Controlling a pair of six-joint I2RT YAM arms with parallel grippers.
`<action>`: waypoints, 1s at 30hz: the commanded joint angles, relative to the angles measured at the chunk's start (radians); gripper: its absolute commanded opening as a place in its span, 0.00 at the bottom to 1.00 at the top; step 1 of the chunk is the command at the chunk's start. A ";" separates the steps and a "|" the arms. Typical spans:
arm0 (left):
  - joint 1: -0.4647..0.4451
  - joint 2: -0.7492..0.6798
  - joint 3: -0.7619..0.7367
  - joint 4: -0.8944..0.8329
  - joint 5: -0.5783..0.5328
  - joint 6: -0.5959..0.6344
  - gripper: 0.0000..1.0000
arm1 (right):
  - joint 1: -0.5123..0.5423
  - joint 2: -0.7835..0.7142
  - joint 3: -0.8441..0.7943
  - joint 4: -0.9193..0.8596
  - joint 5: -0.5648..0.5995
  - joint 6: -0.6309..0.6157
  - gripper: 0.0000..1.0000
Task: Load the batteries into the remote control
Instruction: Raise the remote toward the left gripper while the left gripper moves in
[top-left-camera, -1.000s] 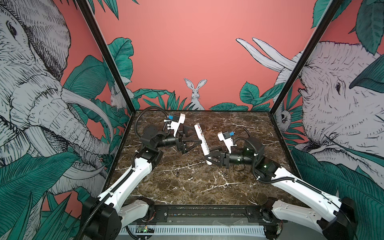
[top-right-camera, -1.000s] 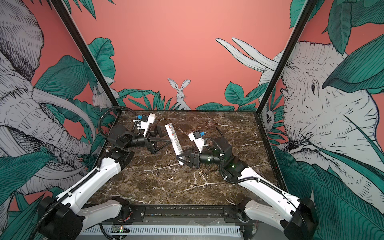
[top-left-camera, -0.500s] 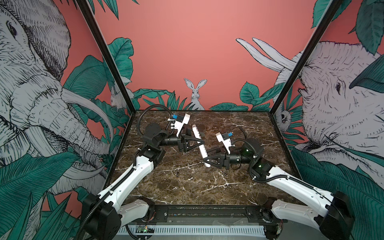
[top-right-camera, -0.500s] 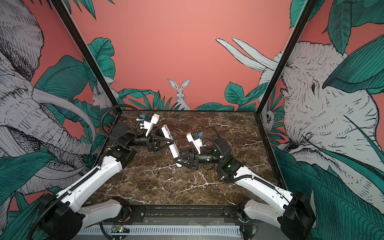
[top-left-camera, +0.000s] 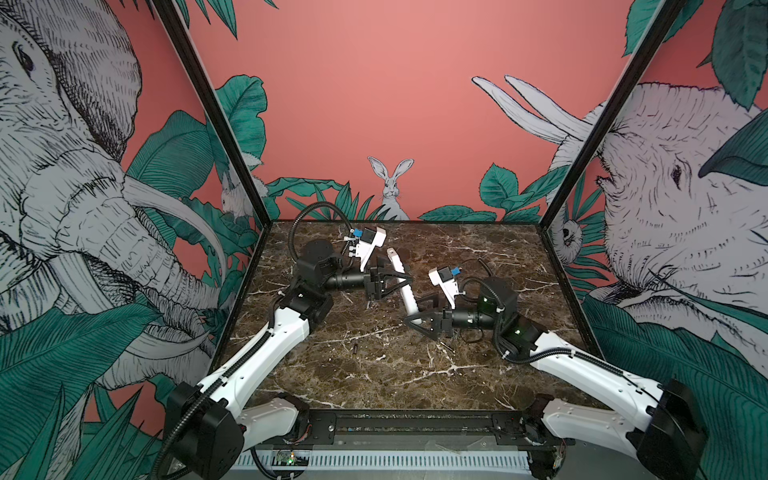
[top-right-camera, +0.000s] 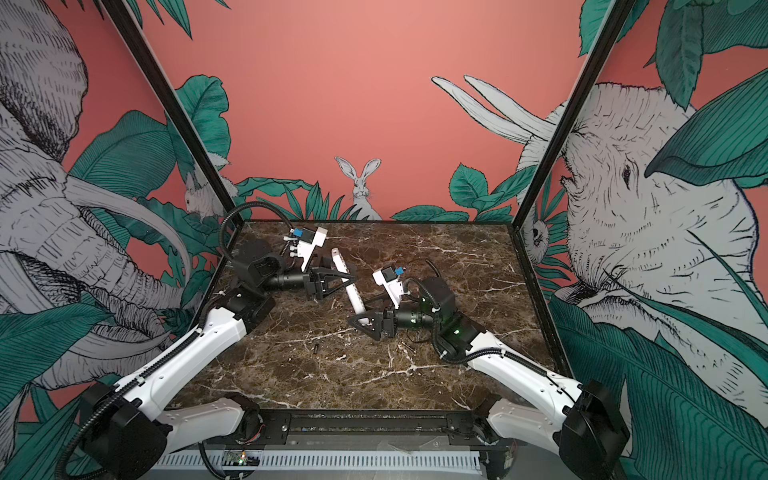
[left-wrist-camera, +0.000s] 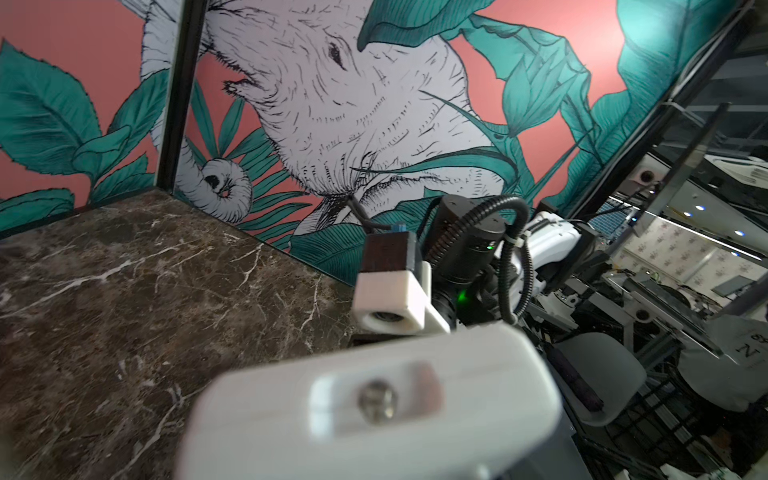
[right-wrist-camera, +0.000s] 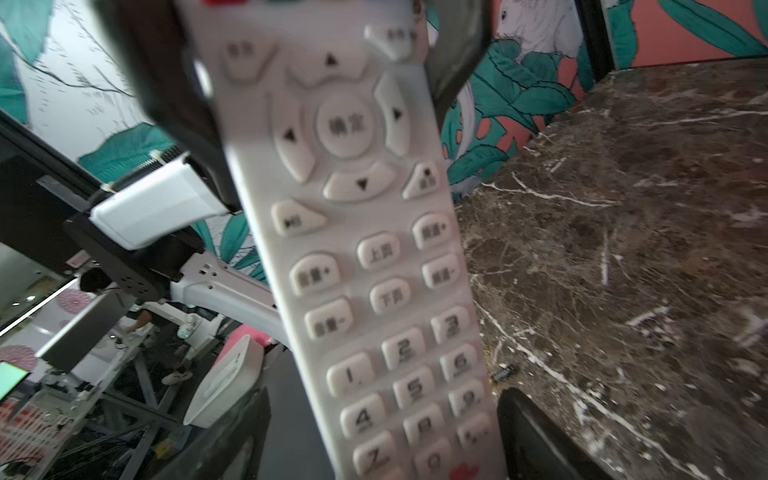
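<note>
In both top views the white remote control hangs tilted above the marble table, between the two arms. My left gripper is shut on its upper part. My right gripper stands open around its lower end. The right wrist view shows the remote control's button face, with a gap to each right finger and the dark left fingers clamping it higher up. In the left wrist view its blurred white body hides my left jaws. One battery lies on the table.
The brown marble table is walled by painted panels at the left, back and right. A black rail runs along the front edge. The right arm's wrist camera block sits close in front of the left wrist camera.
My left gripper has shut on the remote's upper part. My right gripper, which held the lower end, has opened. The remote has shifted slightly left and back.
</note>
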 joint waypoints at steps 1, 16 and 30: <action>0.002 0.021 0.059 -0.166 -0.127 0.062 0.19 | 0.006 -0.060 0.041 -0.197 0.181 -0.158 0.88; -0.019 0.009 0.115 -0.493 -0.308 0.071 0.17 | 0.054 0.113 0.188 -0.264 0.367 -0.266 0.85; -0.021 -0.017 0.079 -0.512 -0.325 0.061 0.18 | 0.064 0.247 0.250 -0.157 0.311 -0.200 0.45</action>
